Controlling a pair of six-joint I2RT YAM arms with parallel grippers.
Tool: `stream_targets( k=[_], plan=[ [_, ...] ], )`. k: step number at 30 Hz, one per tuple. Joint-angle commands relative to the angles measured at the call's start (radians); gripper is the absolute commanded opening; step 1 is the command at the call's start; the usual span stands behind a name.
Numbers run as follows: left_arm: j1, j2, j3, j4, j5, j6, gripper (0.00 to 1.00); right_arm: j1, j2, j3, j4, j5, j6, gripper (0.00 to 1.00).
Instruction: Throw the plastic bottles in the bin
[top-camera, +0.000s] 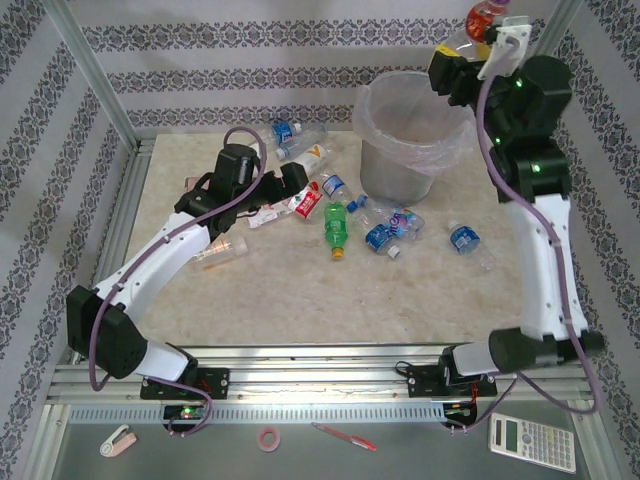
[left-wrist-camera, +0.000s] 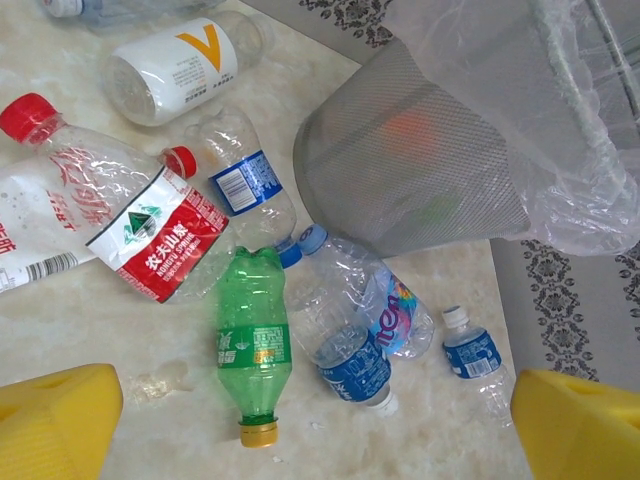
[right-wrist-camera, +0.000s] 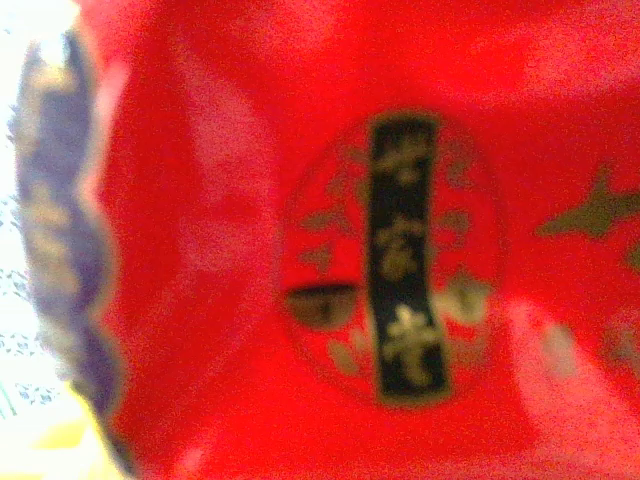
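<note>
A robotics lab test cell: a marble-look tabletop (top-camera: 300, 300) fenced by aluminium frame posts (top-camera: 92, 75) and patterned backdrop panels (top-camera: 250, 70), robot arms (top-camera: 160, 255) bolted at its near edge, and a calculator (top-camera: 532, 443), tape roll (top-camera: 268, 438) and stapler (top-camera: 118, 440) just in front.

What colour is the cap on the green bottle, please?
Its cap is yellow, clearest in the left wrist view.

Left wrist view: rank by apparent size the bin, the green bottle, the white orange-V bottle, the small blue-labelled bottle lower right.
1. bin
2. green bottle and white orange-V bottle, too alike to rank
3. small blue-labelled bottle
</note>
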Motion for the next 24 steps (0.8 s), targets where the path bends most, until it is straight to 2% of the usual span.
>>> stream_targets(
  k=[1, 3, 4, 8, 15, 24],
  plan=[
    [0.002, 0.037, 0.036, 0.043, 0.05, 0.005, 1.0, -0.047, 0.184, 0.142, -0.224, -0.066, 0.095, 0.63],
    [-0.014, 0.064, 0.059, 0.01, 0.047, 0.017, 1.0, -0.048, 0.282, 0.271, -0.344, -0.076, 0.085, 0.8],
    [-0.021, 0.075, 0.068, -0.001, 0.047, 0.025, 1.0, -0.048, 0.314, 0.317, -0.379, -0.075, 0.09, 0.85],
    [-0.039, 0.125, 0.101, -0.042, 0.057, 0.033, 1.0, -0.05, 0.333, 0.37, -0.394, -0.085, 0.101, 0.96],
    [-0.046, 0.204, 0.146, -0.087, 0.1, 0.036, 1.0, -0.049, 0.278, 0.359, -0.4, -0.12, 0.113, 0.98],
    [-0.076, 0.304, 0.253, -0.234, 0.087, 0.106, 1.0, -0.032, 0.164, 0.285, -0.397, -0.174, 0.128, 0.98]
  ],
)
